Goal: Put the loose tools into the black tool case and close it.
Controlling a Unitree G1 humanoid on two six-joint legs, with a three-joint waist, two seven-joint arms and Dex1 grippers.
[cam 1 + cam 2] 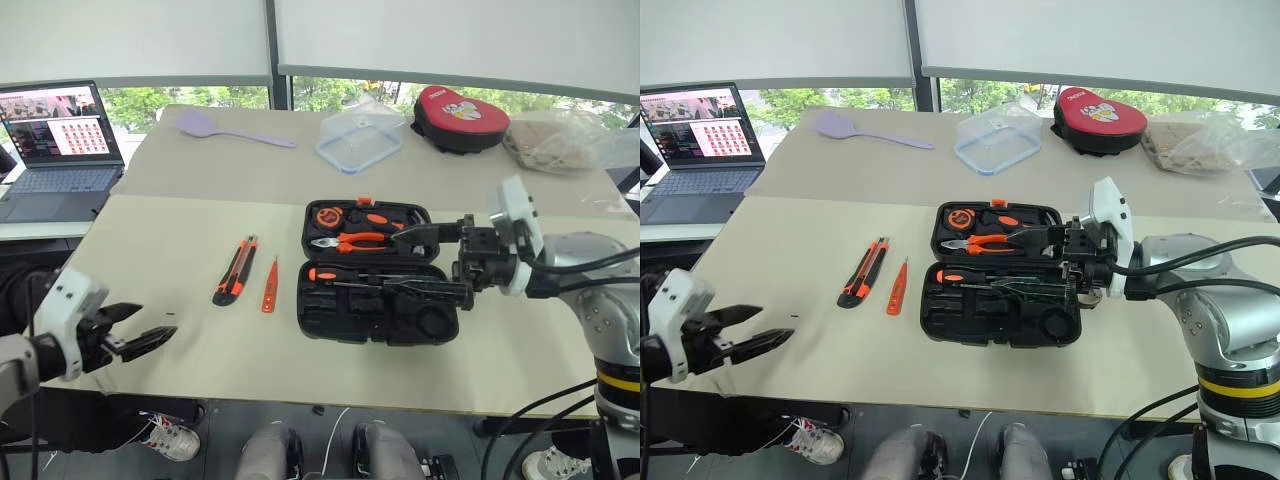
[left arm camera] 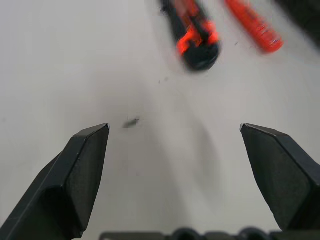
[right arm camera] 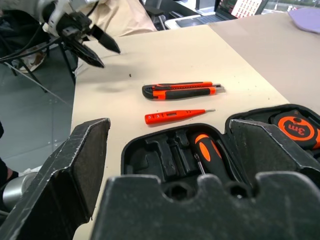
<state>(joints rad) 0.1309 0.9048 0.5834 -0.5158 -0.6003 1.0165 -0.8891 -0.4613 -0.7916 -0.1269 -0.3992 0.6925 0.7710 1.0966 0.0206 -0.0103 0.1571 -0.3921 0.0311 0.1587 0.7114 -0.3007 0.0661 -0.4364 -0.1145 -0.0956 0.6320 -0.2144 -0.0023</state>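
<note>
Two beige tabletops carry everything, the near one holding the task items. At the centre lies the black tool case, open flat, its far half holding pliers and an orange tape measure, its near half holding two screwdrivers seated in a recess. Over the case's 3 o'clock edge hangs the right gripper, its jaws spread wide with nothing between them, pointing toward 9 o'clock. At the table's 8 o'clock corner hovers the left gripper, likewise spread and empty, aimed toward the loose tools. From the case's 9 o'clock side, the black-orange utility knife rests on the bare table, and the slim small orange screwdriver lies between knife and case, touching neither. At 12 o'clock on the far table sit a clear plastic box, a red-and-black pouch at 1 o'clock, and a lilac spatula at 11 o'clock.
</note>
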